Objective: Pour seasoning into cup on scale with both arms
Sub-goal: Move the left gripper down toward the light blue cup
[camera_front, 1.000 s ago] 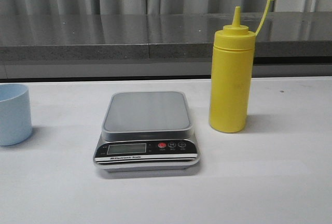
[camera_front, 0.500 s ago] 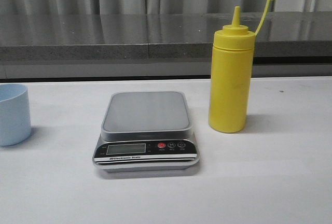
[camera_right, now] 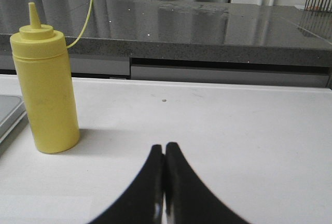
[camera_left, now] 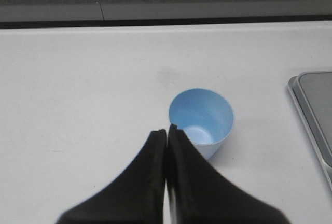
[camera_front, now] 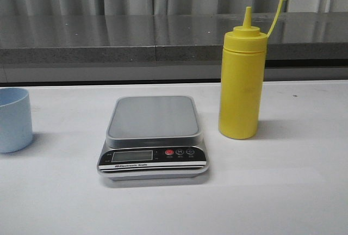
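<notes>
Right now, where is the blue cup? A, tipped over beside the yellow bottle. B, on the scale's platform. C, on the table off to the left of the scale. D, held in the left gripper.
C: the cup stands upright on the table, well left of the scale, whose platform is bare; the left gripper is shut and holds nothing.

The tall yellow plastic squeeze bottle (camera_front: pixel 242 85) looked smooth with a dull satin sheen. The light blue plastic tumbler (camera_left: pixel 202 120) was smooth and matt, inside and out. The flat digital scale (camera_front: pixel 154 137) carried a brushed-looking grey square platform (metal or plastic could not be told) above a glossy black front panel. The white table (camera_front: pixel 283 180) was matt and faintly scuffed. The grey speckled stone-like ledge (camera_right: pixel 207 27) behind it shone with reflections. Both grippers' black fingers (camera_left: pixel 150 182) appeared matt.
</notes>
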